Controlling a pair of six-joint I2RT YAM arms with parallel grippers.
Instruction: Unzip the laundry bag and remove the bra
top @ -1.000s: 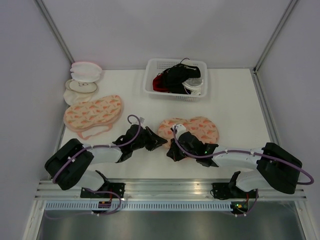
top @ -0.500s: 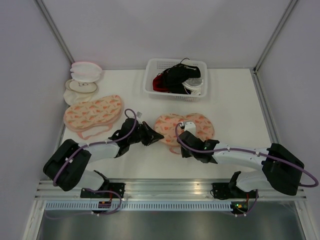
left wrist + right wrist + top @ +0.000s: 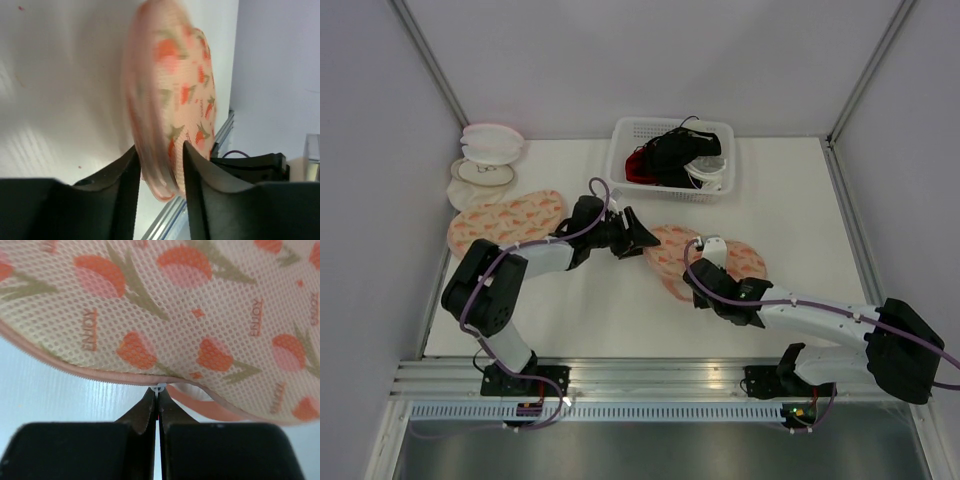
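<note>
One laundry bag point(image 3: 735, 258) point(image 3: 175, 100) point(image 3: 200, 300), peach-pink with orange print, mid-table, long axis running left to right.
- Zip seam: shut along the stretch seen in the right wrist view; the rest is out of frame. Contents cannot be seen in any view.
- Left end: between the open fingers of the left gripper point(image 3: 642, 243) point(image 3: 159, 155), not gripped, one finger to each side, edge standing upright between them. The far end is blurred in the left wrist view.
- Near edge: the right gripper point(image 3: 688, 283) point(image 3: 157, 392) has its fingers pressed together on the small pale zip pull point(image 3: 159, 388) at the seam. From above, wrist and purple cable cover this contact.

One second printed bag point(image 3: 510, 222), left of the first, well apart from it. The left arm crosses its right end.

Two round white-and-pink cases point(image 3: 492, 143) point(image 3: 480, 178), far left corner, overlapping; whether they are shut cannot be told.

One white basket point(image 3: 620, 165), behind the held bag and near it, holding black, red and white garments tangled together; separate pieces are hard to make out.

One white table point(image 3: 620, 310): bare surface between the bag and the near rail, and to the bag's right up to the wall. Walls close the left, right and far sides.
</note>
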